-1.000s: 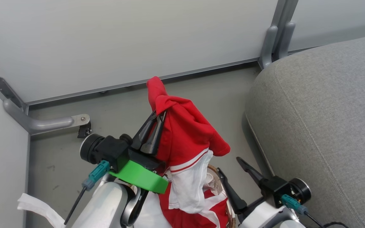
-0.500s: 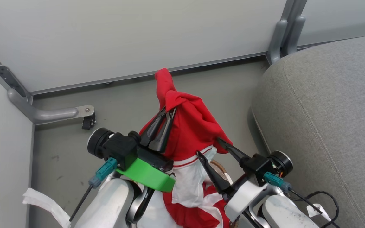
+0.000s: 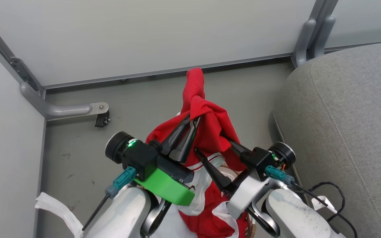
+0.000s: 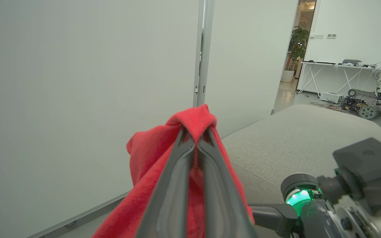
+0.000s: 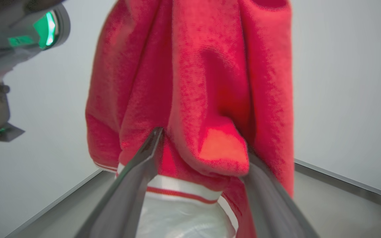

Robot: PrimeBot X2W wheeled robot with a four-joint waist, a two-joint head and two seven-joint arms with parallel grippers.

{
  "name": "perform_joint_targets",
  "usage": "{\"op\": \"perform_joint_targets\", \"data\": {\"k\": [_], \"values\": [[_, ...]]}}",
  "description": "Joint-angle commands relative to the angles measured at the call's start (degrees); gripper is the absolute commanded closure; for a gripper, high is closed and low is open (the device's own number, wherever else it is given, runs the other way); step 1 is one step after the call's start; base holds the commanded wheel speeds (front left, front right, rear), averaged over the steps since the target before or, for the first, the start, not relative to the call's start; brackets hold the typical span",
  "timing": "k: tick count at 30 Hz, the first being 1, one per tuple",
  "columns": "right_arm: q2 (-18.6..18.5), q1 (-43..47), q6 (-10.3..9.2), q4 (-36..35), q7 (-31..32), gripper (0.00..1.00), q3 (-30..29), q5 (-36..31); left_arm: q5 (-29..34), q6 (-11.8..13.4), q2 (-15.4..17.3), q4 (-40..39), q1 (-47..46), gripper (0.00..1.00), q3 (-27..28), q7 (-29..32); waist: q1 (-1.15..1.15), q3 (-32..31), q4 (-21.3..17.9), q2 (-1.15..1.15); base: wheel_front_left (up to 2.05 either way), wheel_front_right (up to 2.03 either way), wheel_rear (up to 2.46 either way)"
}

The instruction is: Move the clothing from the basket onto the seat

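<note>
My left gripper (image 3: 193, 119) is shut on a fold of the red clothing (image 3: 210, 132), which hangs from it with its white panels and striped trim drooping down. In the left wrist view the gripper (image 4: 195, 131) pinches the red clothing (image 4: 147, 172) at its peak. My right gripper (image 3: 213, 148) is open, its fingers on either side of the hanging cloth. The right wrist view has the clothing (image 5: 203, 82) bulging between the gripper's (image 5: 203, 145) spread fingers. The basket is almost wholly hidden under arms and cloth; a sliver of brown rim (image 3: 250, 228) peeks out. The grey seat (image 3: 349, 132) lies to the right.
Pale wall panels close the back and left. A grey metal bracket (image 3: 74, 109) with a small black caster juts from the left corner, and a grey post (image 3: 313, 36) stands by the seat's corner. A white liner strip (image 3: 56, 210) and a black cable (image 3: 331, 195) lie low.
The camera has shifted, sliding the scene rightward. My right gripper rose from the lower right to the hanging cloth, its open fingers now straddling it. The left gripper kept hold of the clothing.
</note>
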Motion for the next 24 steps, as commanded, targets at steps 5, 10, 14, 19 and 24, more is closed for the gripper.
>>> {"op": "perform_joint_targets", "data": {"k": [5, 10, 14, 19, 24], "values": [[0.4, -1.1, -0.04, 1.1, -0.1, 1.0, 0.5, 1.0, -0.5, -0.2, 0.1, 0.3, -1.1, 1.0, -0.6, -0.1, 0.0, 0.4, 1.0, 0.0, 0.0, 0.0, 0.0], [0.9, -0.2, -0.04, 1.8, -0.1, 1.0, 0.6, 1.2, -0.7, -0.2, 0.0, 0.5, -1.1, 1.0, -0.4, -0.1, 0.0, 0.3, 1.2, 0.0, 0.0, 0.0, 0.0], [0.9, 0.4, -0.04, 2.9, -0.1, 1.0, 1.1, 1.5, -0.9, -0.2, -0.1, 0.5, -0.9, 1.0, 0.0, -0.1, 0.0, 0.2, 1.1, 0.0, 0.0, 0.0, 0.0], [1.0, 0.6, -0.04, 3.5, -0.1, 1.0, 1.3, 1.5, -0.6, -0.2, 0.0, 0.5, -0.6, 1.0, 0.2, -0.1, 0.0, -0.1, 0.6, 0.0, 0.0, 0.0, 0.0], [1.1, 0.6, -0.04, 2.5, -0.1, 1.0, 0.3, 0.9, -0.3, -0.2, -0.5, 0.4, 0.1, 0.0, 1.4, -0.1, 0.0, 0.0, 0.2, 0.0, 0.0, 0.0, 0.0]]}}
